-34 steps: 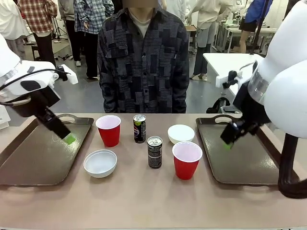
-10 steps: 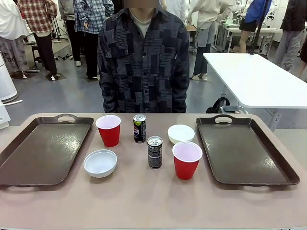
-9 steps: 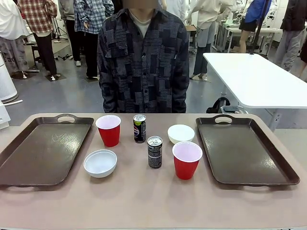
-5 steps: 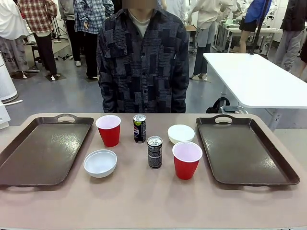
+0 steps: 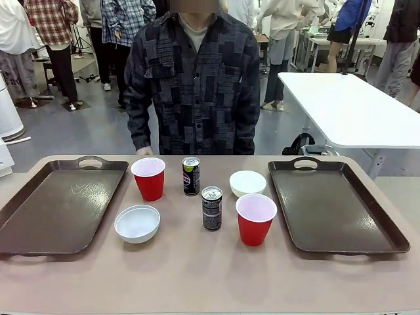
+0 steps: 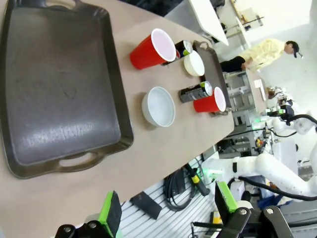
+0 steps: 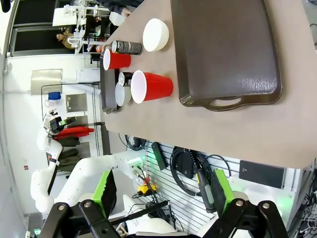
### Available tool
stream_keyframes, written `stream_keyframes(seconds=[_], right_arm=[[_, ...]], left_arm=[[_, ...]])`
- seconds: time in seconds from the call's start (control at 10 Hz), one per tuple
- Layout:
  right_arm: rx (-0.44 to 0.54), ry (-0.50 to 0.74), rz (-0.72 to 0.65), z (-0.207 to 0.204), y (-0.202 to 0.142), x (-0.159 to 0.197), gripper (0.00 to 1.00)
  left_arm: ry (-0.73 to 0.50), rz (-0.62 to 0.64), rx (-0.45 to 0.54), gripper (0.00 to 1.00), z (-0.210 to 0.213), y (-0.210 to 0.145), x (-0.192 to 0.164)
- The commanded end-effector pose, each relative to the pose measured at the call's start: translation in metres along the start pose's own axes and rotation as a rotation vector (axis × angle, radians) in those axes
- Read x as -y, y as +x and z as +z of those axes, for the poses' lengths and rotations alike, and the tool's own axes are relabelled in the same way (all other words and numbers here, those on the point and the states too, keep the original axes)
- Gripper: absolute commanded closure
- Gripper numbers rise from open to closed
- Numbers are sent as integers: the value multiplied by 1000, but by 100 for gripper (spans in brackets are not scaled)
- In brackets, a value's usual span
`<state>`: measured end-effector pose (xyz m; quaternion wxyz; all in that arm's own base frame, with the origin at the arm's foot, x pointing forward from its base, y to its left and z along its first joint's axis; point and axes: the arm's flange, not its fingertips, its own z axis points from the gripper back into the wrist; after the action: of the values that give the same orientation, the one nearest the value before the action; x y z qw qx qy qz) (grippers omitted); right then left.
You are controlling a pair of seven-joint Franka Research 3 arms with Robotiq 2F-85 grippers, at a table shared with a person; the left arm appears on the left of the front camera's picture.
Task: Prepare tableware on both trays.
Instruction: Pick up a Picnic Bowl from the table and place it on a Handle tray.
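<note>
Evidently the far can (image 5: 191, 176) and near can (image 5: 211, 209) bear unreadable print.

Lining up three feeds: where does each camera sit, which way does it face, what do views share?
Front: robot's table edge, facing the person; a hand shows.
Left wrist: above the near edge, looking past the open left gripper at the left tray.
Right wrist: likewise, open right gripper, right tray.
Shared: both red cups.

Cups (image 5: 148, 178), bowls (image 5: 137, 223), cans (image 5: 211, 209) upright between two trays (image 5: 59, 210).
</note>
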<state>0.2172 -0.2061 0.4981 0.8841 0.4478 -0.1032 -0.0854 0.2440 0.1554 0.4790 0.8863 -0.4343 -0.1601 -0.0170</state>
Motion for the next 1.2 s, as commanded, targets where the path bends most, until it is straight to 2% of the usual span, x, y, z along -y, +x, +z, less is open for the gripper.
stream_keyframes(seconds=[0.0,0.5,0.6,0.8,0.9,1.0,1.1], right_arm=[[-3,13,0,0,1,0,0],[0,0,0,0,0,0,0],[59,-73,-41,-1,10,-16,0],[64,-225,-54,-16,31,-57,0],[47,-317,-39,-34,48,-86,0],[-36,-357,-10,-57,62,-111,0],[-60,-420,-4,-82,78,-128,0]], left_arm=[[-10,6,6,0,1,-1,-1],[-10,6,6,0,1,-1,-1],[-10,6,6,0,1,-1,-1],[-10,6,6,0,1,-1,-1],[-10,6,6,0,1,-1,-1],[-10,6,6,0,1,-1,-1],[-10,6,6,0,1,-1,-1]])
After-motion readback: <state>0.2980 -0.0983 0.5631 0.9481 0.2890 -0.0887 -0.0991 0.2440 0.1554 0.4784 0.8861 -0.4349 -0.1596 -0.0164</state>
